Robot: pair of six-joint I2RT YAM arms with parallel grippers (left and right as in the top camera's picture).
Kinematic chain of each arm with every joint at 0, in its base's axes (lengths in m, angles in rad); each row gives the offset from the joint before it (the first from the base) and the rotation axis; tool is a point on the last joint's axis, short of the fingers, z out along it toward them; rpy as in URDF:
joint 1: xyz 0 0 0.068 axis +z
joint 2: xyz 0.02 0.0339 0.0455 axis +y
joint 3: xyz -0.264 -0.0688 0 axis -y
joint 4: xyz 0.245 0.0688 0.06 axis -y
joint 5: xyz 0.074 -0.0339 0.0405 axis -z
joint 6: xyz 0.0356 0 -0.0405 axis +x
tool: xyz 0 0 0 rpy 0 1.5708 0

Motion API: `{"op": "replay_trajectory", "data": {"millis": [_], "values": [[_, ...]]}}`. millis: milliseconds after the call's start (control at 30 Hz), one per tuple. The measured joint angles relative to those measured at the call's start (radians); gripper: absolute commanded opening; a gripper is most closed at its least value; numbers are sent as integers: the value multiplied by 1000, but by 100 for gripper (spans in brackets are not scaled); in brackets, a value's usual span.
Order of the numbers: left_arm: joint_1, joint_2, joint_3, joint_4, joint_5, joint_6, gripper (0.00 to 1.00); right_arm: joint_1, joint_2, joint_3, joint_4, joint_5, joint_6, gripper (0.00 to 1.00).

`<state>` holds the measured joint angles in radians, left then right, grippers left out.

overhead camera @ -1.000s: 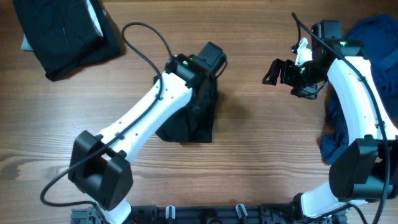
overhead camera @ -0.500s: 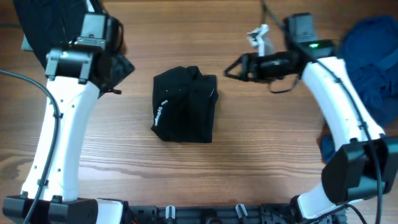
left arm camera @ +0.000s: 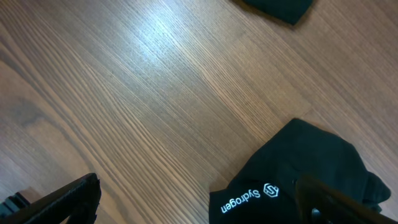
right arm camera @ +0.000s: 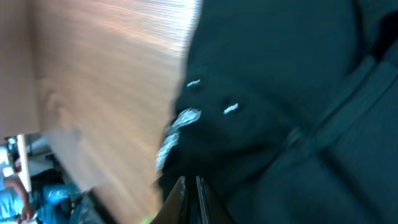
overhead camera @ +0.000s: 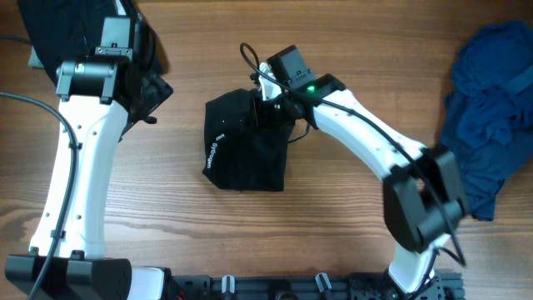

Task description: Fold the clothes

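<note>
My left pincer [left arm camera: 198, 186] hangs released, jaws spread wide, at 9 o'clock from the black shirt [overhead camera: 246, 154]. A second ago it was down over that shirt. It is now well clear of it, about where it was half a second ago. The shirt lies folded mid-bench in the same spot as half a second ago. My right pincer [right arm camera: 189, 186] was spread and apart from the shirt at its 2 o'clock then. It has since come in to the shirt's 12 o'clock edge and clenched.

In the overhead view my left pincer shows against the bare wood beside the black garment [overhead camera: 46, 25] at 10 o'clock, which is cut off by the frame's edge. Part of the shirt's white lettering [left arm camera: 245, 199] is readable from the left wrist. The right wrist view is blurred. My fingertips there sit together against black cloth, and I cannot tell whether a fold is pinched between them. The blue pile [overhead camera: 491, 92] at 3 o'clock runs off the frame, and I cannot tell how many pieces it holds.

On the bench [overhead camera: 350, 225] I count three lots of clothes: one black garment, one folded black shirt and one blue pile. Two pincers are in view.
</note>
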<state>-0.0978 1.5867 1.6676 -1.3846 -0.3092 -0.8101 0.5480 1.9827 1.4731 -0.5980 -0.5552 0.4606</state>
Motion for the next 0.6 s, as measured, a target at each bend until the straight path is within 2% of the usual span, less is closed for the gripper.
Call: {"op": "replay_trajectory", "data": {"millis": [167,600], "values": [[0,5,0,0,0,0,100,-16,100,0,61,21,8,5],[0,6,0,1,0,0,100,-155,110,0,116,140,-15,5]]}}
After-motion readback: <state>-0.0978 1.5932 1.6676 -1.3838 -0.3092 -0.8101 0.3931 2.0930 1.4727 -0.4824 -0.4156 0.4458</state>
